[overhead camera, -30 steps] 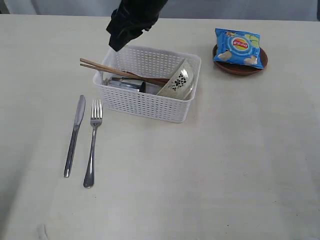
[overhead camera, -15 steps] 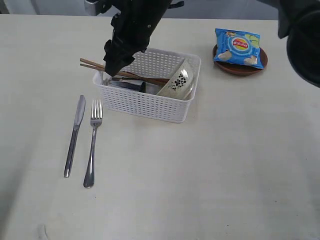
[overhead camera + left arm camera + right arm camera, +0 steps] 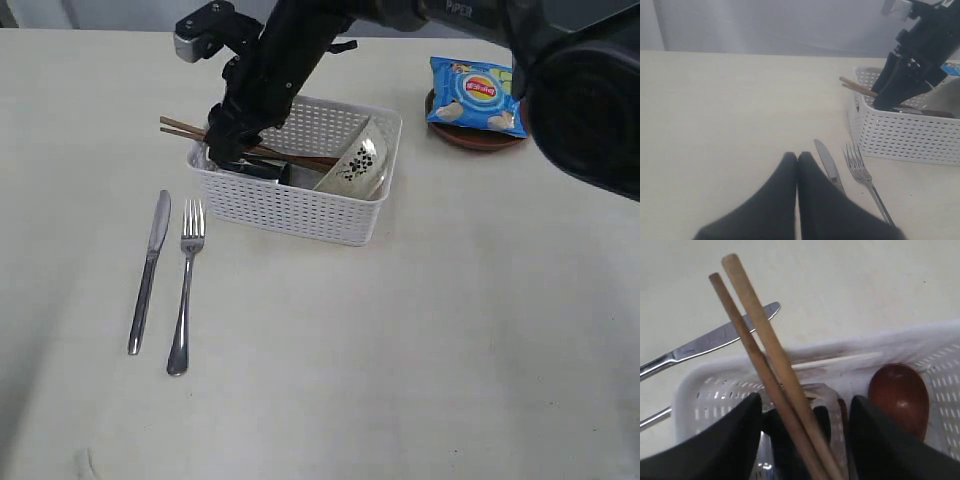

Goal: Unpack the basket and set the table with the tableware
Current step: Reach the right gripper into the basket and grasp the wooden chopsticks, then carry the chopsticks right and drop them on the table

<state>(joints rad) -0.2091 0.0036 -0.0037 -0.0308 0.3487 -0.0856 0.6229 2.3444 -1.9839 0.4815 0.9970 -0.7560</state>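
The right fingers (image 3: 730,440) stand spread wide, 1 on each side of the 2 brown chopsticks (image 3: 775,370). They grip nothing, and there is a clear gap between each pad and the sticks. They reach down into the left end of the white basket (image 3: 300,205), and the dark right arm comes in from the far side of the scene.

The chopsticks lie side by side, their ends jutting out over the basket's left rim. Just beside them in the basket is the reddish-brown wooden spoon (image 3: 899,395). A steel piece sits under the sticks, too hidden to name. At the basket's right end, the cream bowl (image 3: 358,160) with black floral marks leans tilted against the wall.

The left fingers (image 3: 785,185) are pressed together, empty, high over the bare surface (image 3: 450,330) and well apart from the basket.

Near the basket's left end, the knife (image 3: 150,268) and the fork (image 3: 186,290) lie parallel on the surface, knife on the left. Their handles point away from the basket.

Well to the right, at the far side, the dark-brown plate (image 3: 480,135) carries a blue chip bag (image 3: 478,95).
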